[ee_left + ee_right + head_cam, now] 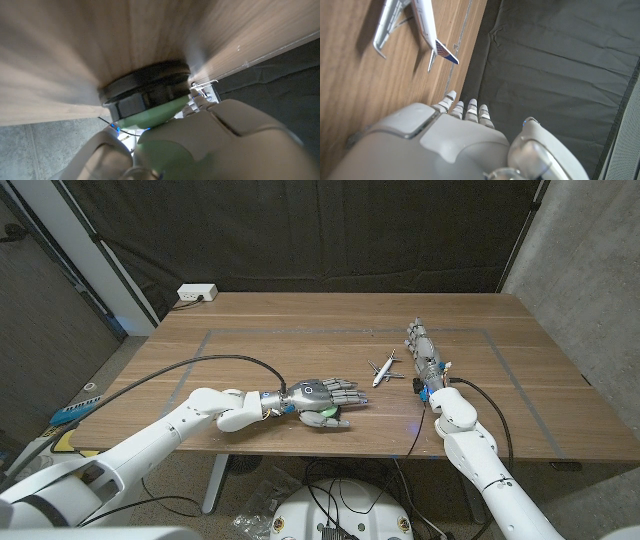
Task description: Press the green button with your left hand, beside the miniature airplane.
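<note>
Airplane (427, 22) tail fin — flag-like marking, lettering unreadable.

Your wooden worktop (300, 330) carries a pale taped rectangle outline (350, 332) across most of its surface. A white power strip (197, 293) sits off the far left corner. Dark curtain (330, 230) hangs behind. Grey wall panel (590, 270) stands at your right. A blue and yellow object (75, 412) lies on the floor at your left.
</note>
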Controlling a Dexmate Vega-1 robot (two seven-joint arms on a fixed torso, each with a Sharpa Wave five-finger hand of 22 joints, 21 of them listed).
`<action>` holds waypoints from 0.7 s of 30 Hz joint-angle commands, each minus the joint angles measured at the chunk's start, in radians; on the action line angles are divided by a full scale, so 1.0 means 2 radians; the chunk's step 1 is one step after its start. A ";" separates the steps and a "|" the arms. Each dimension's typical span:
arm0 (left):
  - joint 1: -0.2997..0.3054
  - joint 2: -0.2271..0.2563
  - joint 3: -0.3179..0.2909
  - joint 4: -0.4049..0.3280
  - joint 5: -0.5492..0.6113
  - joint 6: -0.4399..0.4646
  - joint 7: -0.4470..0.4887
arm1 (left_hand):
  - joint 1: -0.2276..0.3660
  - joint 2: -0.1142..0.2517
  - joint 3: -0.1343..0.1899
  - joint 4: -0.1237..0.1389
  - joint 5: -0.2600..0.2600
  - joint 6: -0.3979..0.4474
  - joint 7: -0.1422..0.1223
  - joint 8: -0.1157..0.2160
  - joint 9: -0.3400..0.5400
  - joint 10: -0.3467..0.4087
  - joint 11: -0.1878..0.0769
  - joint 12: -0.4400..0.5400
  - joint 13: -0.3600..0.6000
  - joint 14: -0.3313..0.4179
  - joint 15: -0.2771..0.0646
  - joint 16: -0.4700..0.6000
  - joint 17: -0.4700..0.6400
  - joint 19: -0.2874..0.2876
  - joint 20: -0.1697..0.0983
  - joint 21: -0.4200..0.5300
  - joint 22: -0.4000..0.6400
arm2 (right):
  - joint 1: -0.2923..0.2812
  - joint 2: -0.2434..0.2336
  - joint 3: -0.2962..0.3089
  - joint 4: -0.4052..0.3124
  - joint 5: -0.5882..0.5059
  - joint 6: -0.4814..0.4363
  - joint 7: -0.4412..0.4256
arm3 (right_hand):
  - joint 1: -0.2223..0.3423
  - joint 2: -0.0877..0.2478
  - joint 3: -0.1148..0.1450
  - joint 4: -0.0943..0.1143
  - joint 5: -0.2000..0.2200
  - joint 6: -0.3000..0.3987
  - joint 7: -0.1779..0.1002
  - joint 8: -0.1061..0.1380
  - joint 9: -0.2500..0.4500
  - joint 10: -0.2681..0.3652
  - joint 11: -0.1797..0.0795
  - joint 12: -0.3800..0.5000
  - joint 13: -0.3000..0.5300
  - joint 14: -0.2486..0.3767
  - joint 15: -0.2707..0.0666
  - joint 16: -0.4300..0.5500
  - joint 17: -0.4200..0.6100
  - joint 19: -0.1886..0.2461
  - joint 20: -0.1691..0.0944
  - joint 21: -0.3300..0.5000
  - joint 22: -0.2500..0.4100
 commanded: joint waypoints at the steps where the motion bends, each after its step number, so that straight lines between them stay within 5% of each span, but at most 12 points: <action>1: -0.026 0.009 0.048 0.009 0.003 0.032 -0.055 | -0.005 0.060 0.001 0.003 -0.001 -0.200 -0.004 0.002 0.002 -0.210 0.005 0.003 0.003 -0.225 -0.049 0.002 0.002 -0.213 -0.047 0.001 0.003 | 0.005 0.001 0.000 0.001 -0.004 0.001 -0.006 | 0.000 -0.001 0.002 0.001 -0.001 -0.001 0.001 0.001 0.001 0.000 0.003 -0.002 0.001 0.000 0.002 0.001 0.002 -0.001 0.000 -0.002 0.001; 21: -0.057 -0.006 0.077 0.057 -0.029 0.018 -0.130 | -0.009 0.062 0.001 0.005 -0.003 -0.236 -0.002 -0.003 0.003 -0.232 0.010 0.001 0.003 -0.249 -0.044 0.000 0.003 -0.232 -0.045 -0.002 0.007 | 0.020 0.010 0.002 0.029 -0.004 0.008 -0.010 | -0.002 -0.002 0.002 0.001 -0.001 -0.010 0.001 -0.002 0.001 -0.002 0.001 -0.003 0.001 0.002 0.002 0.002 0.001 0.002 -0.001 -0.004 0.001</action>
